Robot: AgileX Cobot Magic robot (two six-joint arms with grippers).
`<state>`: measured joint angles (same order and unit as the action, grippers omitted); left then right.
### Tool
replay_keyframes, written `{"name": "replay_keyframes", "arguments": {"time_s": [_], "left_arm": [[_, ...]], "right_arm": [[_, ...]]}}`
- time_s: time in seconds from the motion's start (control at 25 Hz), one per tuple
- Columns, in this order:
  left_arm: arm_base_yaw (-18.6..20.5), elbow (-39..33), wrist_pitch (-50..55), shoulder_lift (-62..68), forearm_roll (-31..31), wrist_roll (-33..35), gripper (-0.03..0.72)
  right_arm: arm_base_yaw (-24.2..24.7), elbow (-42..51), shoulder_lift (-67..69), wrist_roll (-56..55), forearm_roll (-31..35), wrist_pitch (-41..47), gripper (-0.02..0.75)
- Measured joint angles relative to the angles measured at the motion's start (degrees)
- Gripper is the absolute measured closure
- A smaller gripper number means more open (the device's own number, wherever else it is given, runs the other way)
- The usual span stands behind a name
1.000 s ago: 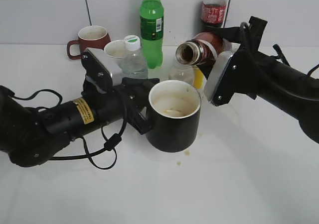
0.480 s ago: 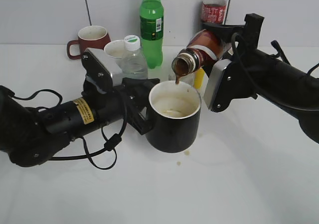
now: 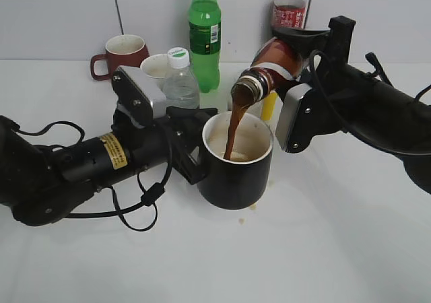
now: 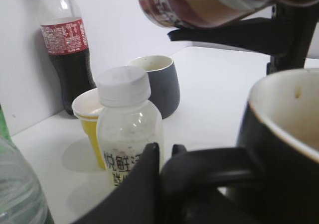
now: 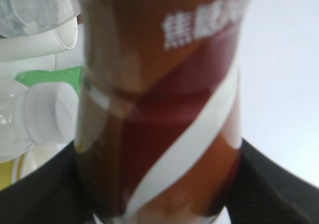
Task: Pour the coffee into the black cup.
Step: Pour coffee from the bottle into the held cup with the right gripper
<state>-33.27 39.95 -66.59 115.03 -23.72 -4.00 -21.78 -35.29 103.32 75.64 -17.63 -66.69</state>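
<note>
The pour itself is the step in hand: the coffee bottle [image 3: 273, 64] is tipped mouth-down above the black cup [image 3: 235, 160], and a steady brown stream [image 3: 233, 129] falls from its neck into the cup's white interior, landing left of the cup's centre. The right gripper [image 3: 300, 66] has its fingers clamped on the bottle's body, holding it up and behind the cup's far rim; in the right wrist view the labelled bottle [image 5: 159, 99] fills the frame with a dark finger at each side. The left gripper [image 3: 190, 145] reaches in from the cup's left, and its fingers are closed on the cup's loop handle [image 4: 209, 167], steadying the cup where it stands on the white counter [image 3: 323, 249]. A small brown spot [image 3: 252, 207] lies on the counter just in front of the cup's base, to the right. Behind the cup stand a small white-capped clear bottle [image 3: 180, 78], a green bottle [image 3: 205, 34], a cola bottle [image 3: 289, 10] and a dark red mug [image 3: 121, 54]; a yellow cup [image 4: 92, 119] and a dark grey mug [image 4: 157, 82] show in the left wrist view, behind the capped bottle. Much coffee seems to remain in the bottle, so the task looks only partly done. The next move likely calls for holding the mouth over the cup's opening and deepening the tilt gradually as the level drops, while the left arm keeps the cup from shifting; then righting the bottle without dripping past the rim.
</note>
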Motion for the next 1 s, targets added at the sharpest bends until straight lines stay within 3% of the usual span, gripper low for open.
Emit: {"name": "replay_keyframes", "arguments": {"time_s": [0.72,1.0], "left_arm": [[0.00,0.00,0.06,0.00,-0.18,-0.01,0.647],[0.00,0.00,0.11,0.00,0.60,-0.01,0.647]], "right_arm": [[0.00,0.00,0.00,0.25,0.00,0.00,0.228],[0.00,0.00,0.00,-14.89,0.00,0.00,0.228]]}}
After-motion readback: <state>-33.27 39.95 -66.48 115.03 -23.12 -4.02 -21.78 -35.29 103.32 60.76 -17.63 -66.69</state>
